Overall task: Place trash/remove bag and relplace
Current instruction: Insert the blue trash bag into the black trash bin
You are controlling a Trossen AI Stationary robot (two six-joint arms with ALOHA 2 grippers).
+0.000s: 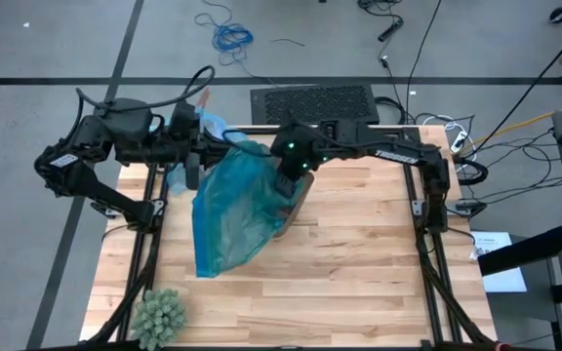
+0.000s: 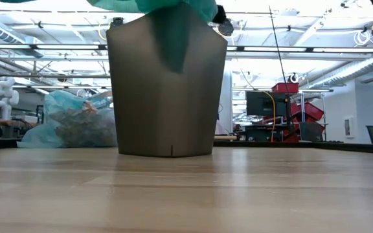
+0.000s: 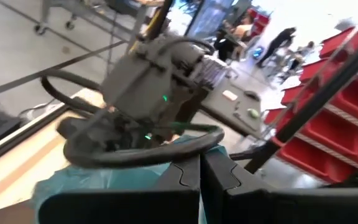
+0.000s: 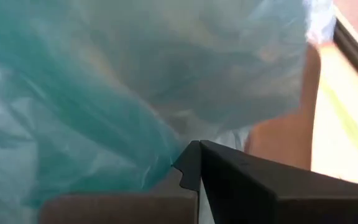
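A teal-green plastic bag (image 1: pixel 224 216) hangs above a grey-brown bin (image 2: pixel 167 97) that stands upright on the table; a flap of the bag (image 2: pixel 173 45) droops in front of the bin's wall. My left gripper (image 3: pixel 201 180) and my right gripper (image 4: pixel 197 171) are both shut at the bag's upper edge, left (image 1: pixel 191 161) and right (image 1: pixel 286 183) of it. The light blue bag (image 2: pixel 76 122), filled with brown and white trash, rests on the table's far left part (image 1: pixel 211 125). My left gripper pinches the teal-green bag's upper edge (image 3: pixel 160 177) between its two shut fingers, reaching about level from the table's left; the film falls away below the fingers. My right gripper pinches the opposite part of that edge (image 4: pixel 157 155), slanting down from the right above the bin; the bag hangs below it, crumpled and slack.
A green spiky ball (image 1: pixel 159 314) lies at the near left corner. The near and right parts of the wooden table (image 1: pixel 379 263) are bare boards. Cables and a black mat (image 1: pixel 315 100) lie on the floor beyond the far edge.
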